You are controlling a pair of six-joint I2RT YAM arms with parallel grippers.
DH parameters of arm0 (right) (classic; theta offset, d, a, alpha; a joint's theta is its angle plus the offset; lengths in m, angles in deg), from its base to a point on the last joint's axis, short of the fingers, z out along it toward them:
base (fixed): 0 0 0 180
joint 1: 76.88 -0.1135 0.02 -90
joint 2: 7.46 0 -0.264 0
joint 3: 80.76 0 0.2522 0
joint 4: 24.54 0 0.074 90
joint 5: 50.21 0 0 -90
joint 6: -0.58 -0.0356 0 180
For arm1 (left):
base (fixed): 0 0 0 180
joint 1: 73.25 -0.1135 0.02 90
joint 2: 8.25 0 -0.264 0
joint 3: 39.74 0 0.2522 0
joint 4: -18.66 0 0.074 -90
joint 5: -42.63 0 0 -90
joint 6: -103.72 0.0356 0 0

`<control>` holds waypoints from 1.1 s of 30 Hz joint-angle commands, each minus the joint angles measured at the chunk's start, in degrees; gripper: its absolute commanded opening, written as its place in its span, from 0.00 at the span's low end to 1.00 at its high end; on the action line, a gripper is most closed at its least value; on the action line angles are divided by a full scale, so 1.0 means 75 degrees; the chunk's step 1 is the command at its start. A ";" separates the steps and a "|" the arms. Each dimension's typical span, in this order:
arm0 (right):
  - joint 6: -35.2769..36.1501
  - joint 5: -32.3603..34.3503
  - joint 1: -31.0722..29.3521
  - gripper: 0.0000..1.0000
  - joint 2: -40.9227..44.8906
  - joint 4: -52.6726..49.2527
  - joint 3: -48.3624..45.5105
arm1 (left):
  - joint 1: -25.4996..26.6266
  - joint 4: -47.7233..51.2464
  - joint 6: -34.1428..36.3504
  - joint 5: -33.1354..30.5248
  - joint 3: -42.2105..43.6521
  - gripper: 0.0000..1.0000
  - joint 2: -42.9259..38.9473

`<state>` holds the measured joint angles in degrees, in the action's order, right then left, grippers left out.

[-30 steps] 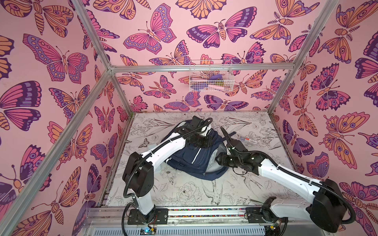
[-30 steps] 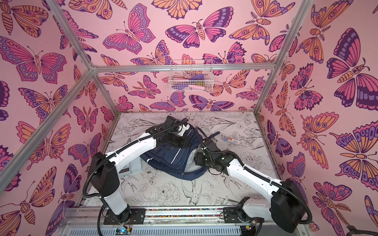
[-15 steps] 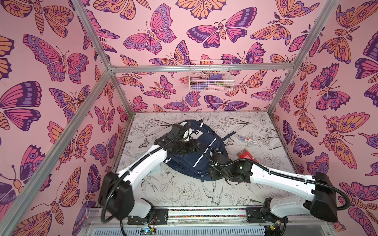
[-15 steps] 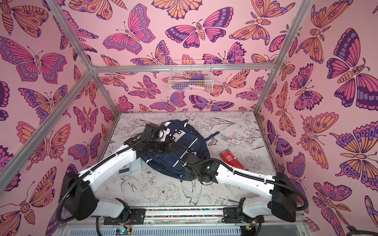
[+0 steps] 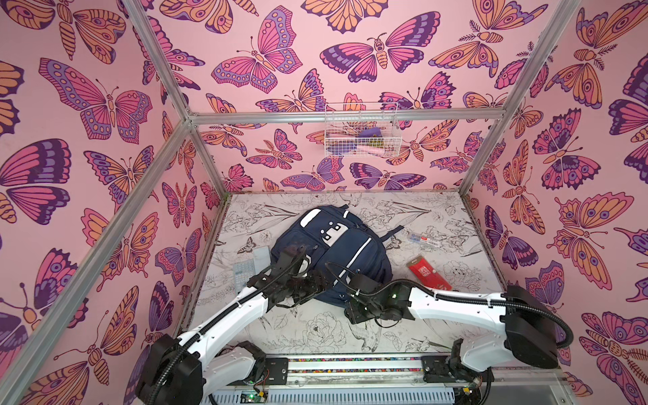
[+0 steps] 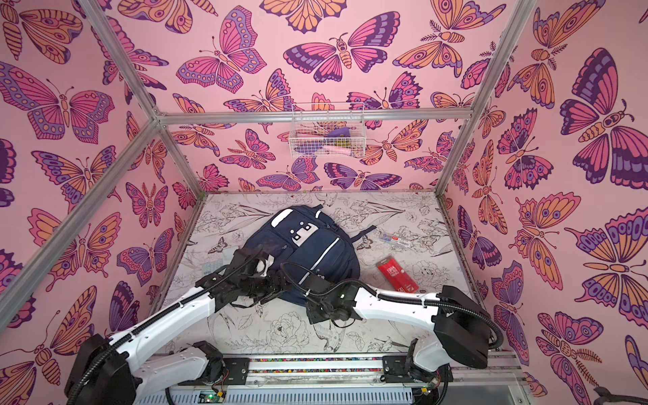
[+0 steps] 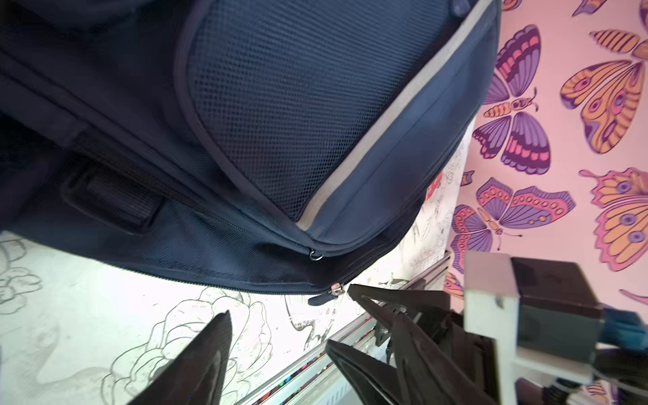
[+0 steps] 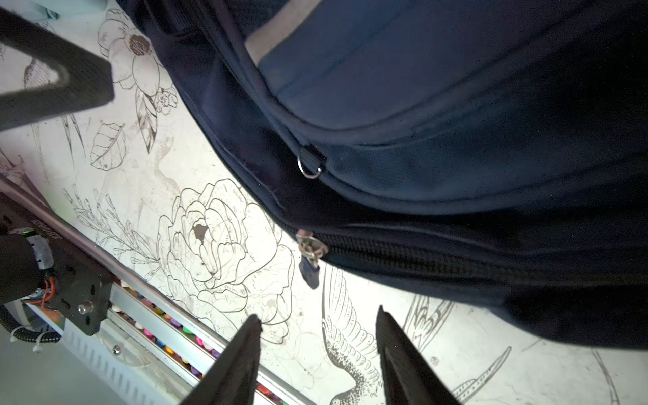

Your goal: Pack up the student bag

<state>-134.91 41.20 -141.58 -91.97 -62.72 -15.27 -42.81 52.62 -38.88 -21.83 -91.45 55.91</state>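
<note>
Student bag (image 5: 345, 247) flat, left gripper (image 7: 277, 328) spread, right gripper (image 8: 319, 312) spread, red packet (image 5: 426, 275) lettering illegible

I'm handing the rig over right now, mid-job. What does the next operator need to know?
Left gripper: open, empty, at the near edge of the student bag.
Right gripper: open, empty, aimed at the zip pull.
The bag lies flat mid-table; the zip beside the pull looks open.
Out on the table: red pack and clear pen case on the right arm's side, pale flat item on the left arm's side.
Done: nothing visibly packed.
Left: load the items.
</note>
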 commanded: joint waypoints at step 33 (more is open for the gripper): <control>-0.0448 0.0645 -0.0046 0.04 -0.0605 0.0938 0.0124 | -0.0050 -0.2611 -0.1917 0.0595 0.1512 0.71 0.0541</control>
<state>-138.25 43.85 -141.63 -97.11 -56.19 -15.60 -42.88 33.67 -52.85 -18.51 -80.76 58.99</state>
